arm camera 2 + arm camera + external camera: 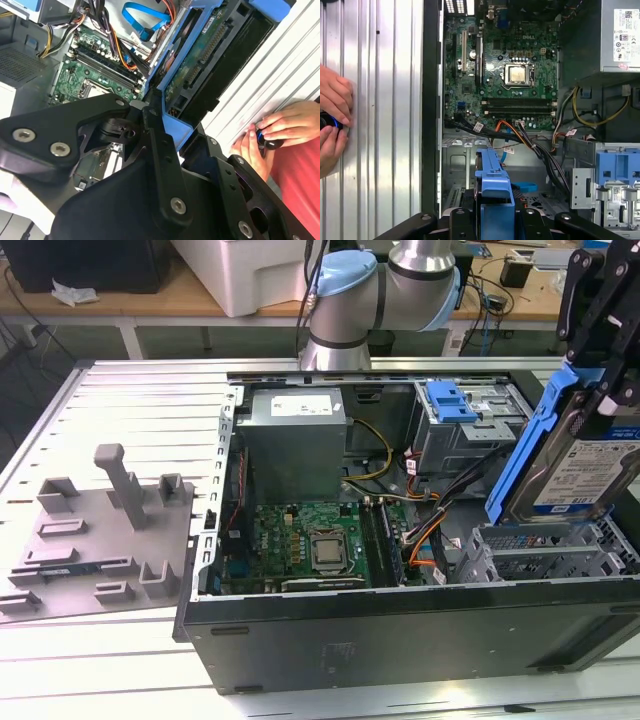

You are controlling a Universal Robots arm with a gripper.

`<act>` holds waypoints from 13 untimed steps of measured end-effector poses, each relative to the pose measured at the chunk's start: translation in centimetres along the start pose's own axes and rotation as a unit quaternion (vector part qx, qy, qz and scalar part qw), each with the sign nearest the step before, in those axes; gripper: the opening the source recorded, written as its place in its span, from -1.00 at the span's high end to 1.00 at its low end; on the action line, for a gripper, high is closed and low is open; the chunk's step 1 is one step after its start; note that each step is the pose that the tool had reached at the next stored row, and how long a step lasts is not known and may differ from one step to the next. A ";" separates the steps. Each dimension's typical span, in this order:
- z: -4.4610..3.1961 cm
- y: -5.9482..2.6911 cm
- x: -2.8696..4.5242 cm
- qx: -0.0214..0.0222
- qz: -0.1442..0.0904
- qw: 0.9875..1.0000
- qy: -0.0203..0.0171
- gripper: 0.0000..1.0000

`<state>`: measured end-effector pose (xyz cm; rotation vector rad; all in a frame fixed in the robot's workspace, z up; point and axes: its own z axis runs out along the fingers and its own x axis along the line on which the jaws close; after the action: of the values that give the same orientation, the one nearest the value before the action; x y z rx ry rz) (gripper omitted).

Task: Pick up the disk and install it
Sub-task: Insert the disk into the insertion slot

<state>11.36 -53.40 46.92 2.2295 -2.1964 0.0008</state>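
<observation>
The disk (585, 475), a silver drive with a white-and-blue label clipped in a blue carrier frame, hangs steeply tilted at the exterior view's right. It is just above the grey metal drive cage (540, 550) of the open computer case. My black gripper (600, 400) is shut on the disk's upper end. The second wrist view shows the disk's green circuit-board underside (200, 55) running out from my gripper (165, 120). In the first wrist view the carrier's blue edge (494, 190) sits between the fingers, over the bay floor (460, 170).
The case holds a motherboard (310, 540), a power supply (295, 435), orange and black cables (425, 530) beside the cage, and another blue caddy (450, 400) in a rear bay. A grey fixture (100, 530) lies at the exterior view's left. A person's hands (332, 120) rest on the slatted table beside the case.
</observation>
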 end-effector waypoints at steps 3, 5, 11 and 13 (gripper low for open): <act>0.09 0.00 0.08 0.000 -0.001 1.000 0.000 0.26; 0.12 0.01 0.14 0.000 -0.001 1.000 0.000 0.26; 0.25 0.00 0.26 0.000 -0.001 1.000 -0.001 0.26; 0.31 0.00 0.26 0.000 -0.002 1.000 -0.001 0.26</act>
<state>11.37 -53.66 46.61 2.2347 -2.1925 -0.0006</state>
